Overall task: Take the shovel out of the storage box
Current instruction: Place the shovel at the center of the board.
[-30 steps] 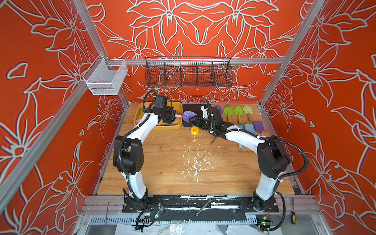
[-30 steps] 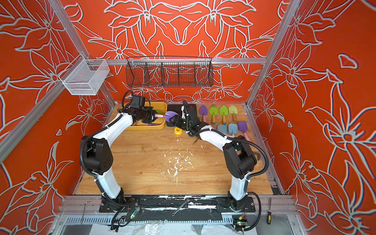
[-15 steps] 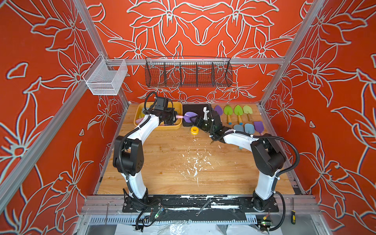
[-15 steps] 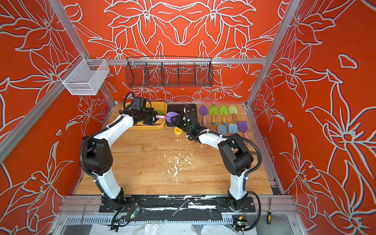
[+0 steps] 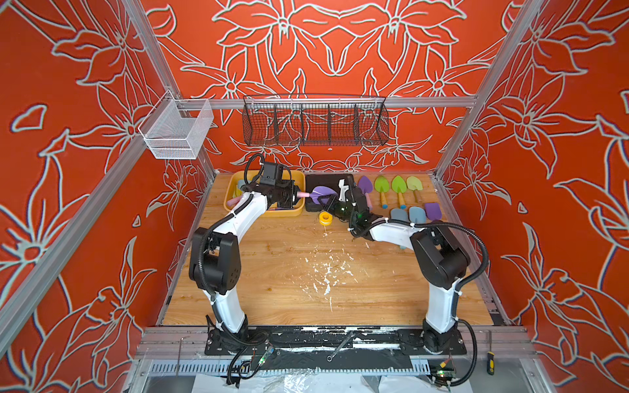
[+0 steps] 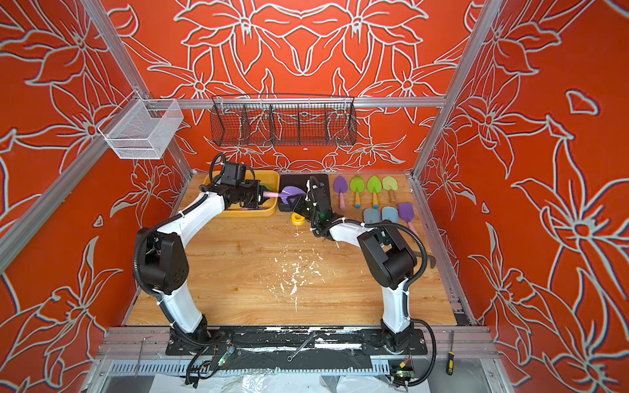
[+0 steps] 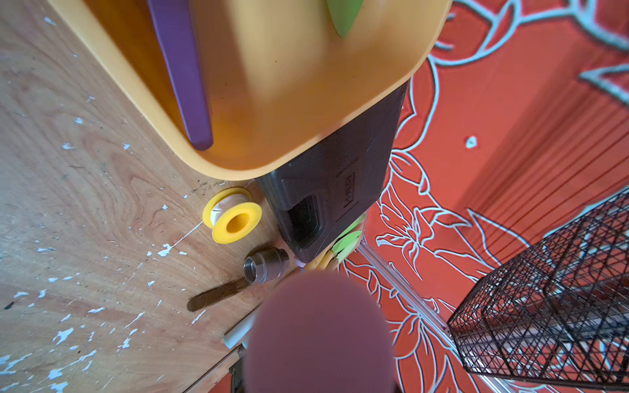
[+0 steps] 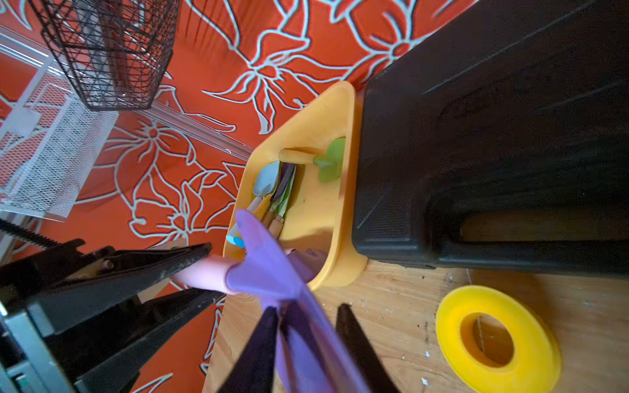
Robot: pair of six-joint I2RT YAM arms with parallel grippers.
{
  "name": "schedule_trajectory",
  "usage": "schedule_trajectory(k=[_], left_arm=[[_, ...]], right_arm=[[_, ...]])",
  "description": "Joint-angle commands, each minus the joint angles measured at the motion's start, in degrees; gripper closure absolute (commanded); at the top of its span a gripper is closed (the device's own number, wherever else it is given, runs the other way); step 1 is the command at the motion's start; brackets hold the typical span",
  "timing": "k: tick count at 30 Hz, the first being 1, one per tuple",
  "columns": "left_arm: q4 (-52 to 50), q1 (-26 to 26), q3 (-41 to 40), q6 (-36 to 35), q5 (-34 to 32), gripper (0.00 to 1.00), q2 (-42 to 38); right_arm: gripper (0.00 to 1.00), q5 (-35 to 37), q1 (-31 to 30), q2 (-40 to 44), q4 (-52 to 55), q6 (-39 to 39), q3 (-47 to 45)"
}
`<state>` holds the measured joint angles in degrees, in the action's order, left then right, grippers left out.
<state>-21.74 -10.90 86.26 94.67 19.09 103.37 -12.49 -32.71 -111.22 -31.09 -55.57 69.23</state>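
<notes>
At the far edge of the table, just right of the storage box (image 5: 284, 213), the shovel (image 5: 321, 194) hangs in the air. The left gripper (image 5: 295, 196) is clamped on its pink handle above the box's right rim, and its purple blade reaches out over the black tool case (image 5: 328, 179).

Over the last second the shovel has barely shifted. The right arm has folded in toward the middle, while the right gripper (image 5: 329, 201) has kept to the blade and drawn its jaws in. In the right wrist view its fingers (image 8: 260, 343) flank the blade, one on each side.

The shovel is thus already clear of the box. This reads as a handover, probably toward the row of shovels (image 5: 382, 185) laid out at the far right.

Whether the right jaws actually press the blade I cannot tell. Motion smears it there, and a sliver of gap may remain on one side. A blurred maroon mass fills much of the left wrist view, which shows neither the left fingers nor their grip. In both top views the left wrist covers much of the box. The right wrist view best shows the other shovels (image 8: 267, 180) inside.
</notes>
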Motion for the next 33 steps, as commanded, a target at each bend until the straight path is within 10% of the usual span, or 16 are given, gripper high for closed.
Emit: schedule_trajectory(k=[1, 11, 15, 20, 33], left_arm=[[0.09, -0.44, -0.89, 0.6, 1.77, 1.0, -2.84], [-0.28, -1.1, -2.59, 0.47, 3.56, 1.0, -2.89], [-2.17, -1.1, -2.62, -0.4, 3.9, 0.65, -3.02], [-3.99, -1.28, -1.86, -2.61, 4.68, 0.45, -3.35], [-21.15, -2.52, 5.89, -26.96, 9.02, 0.3, -6.95]], right_arm=[[0.8, 0.02, 0.34, 0.02, -2.97, -0.15, -0.6], [1.0, -2.85, 1.44, 3.16, -3.5, 1.82, -2.87], [1.0, -3.84, 2.03, 5.89, 1.33, 4.13, -2.74], [1.0, -7.0, 2.72, 8.89, 9.32, 6.88, -1.64], [1.0, -18.46, 9.87, 20.9, 38.94, 23.25, -1.41]])
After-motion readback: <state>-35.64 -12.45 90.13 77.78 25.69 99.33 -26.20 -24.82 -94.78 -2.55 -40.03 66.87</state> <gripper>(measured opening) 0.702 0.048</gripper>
